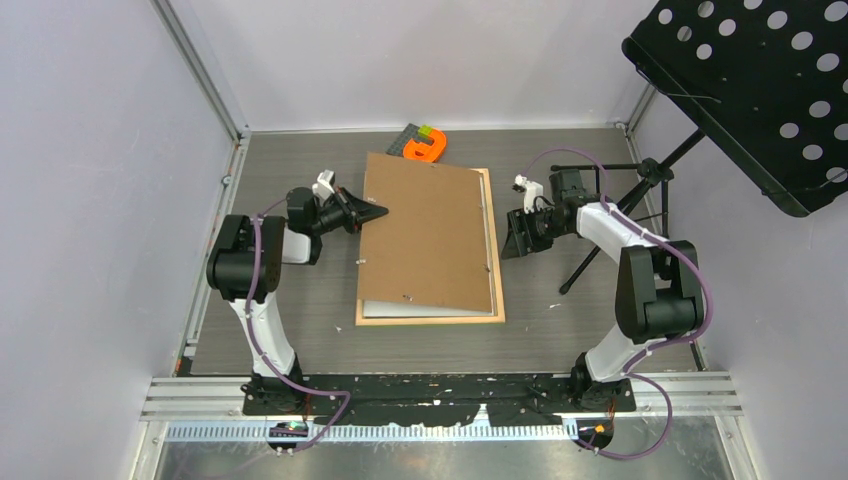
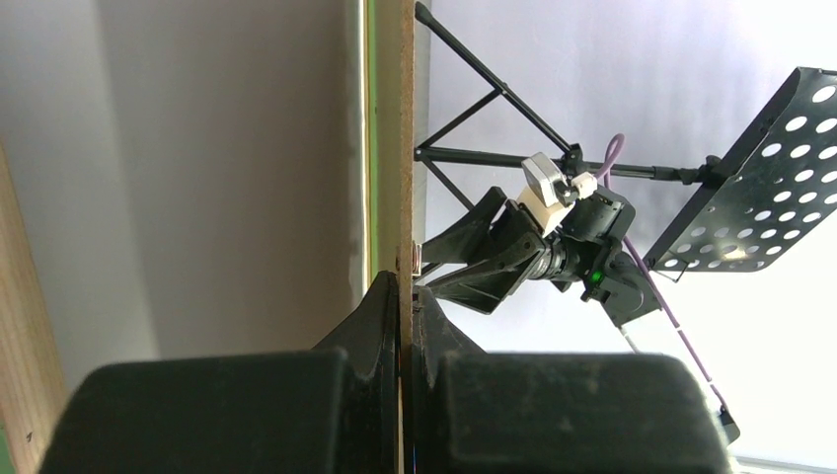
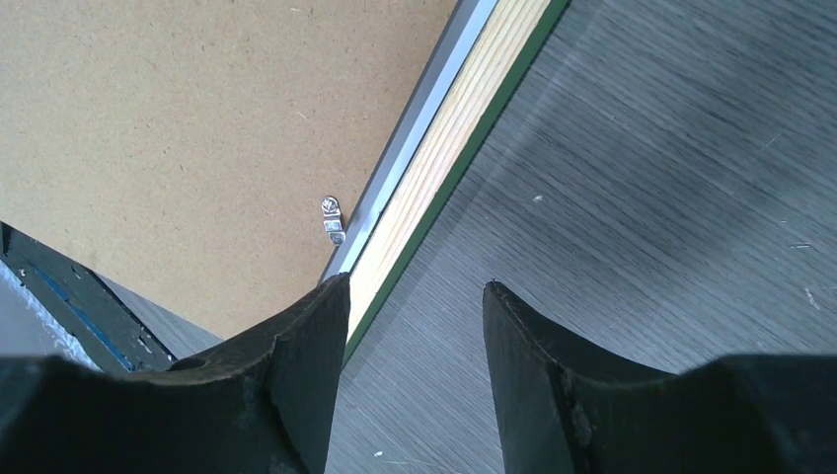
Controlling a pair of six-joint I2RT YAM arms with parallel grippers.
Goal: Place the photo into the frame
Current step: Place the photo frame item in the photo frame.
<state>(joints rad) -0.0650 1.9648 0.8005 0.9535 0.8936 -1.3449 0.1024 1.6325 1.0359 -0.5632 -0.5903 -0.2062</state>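
We had the left gripper (image 1: 380, 212) clamped on the board (image 1: 430, 230), right gripper (image 1: 510, 245) jaws apart by the frame (image 1: 430, 319). Looked like closing the back, so next we'd lower it flat.

Board (image 1: 430, 235) hides most of frame (image 1: 430, 319). Pale strip (image 1: 420, 309) at board's 6 o'clock: photo or not, can't tell. Orange thing (image 1: 428, 147) at 12, too small. Stand (image 1: 760, 90) cut off, 2 o'clock.
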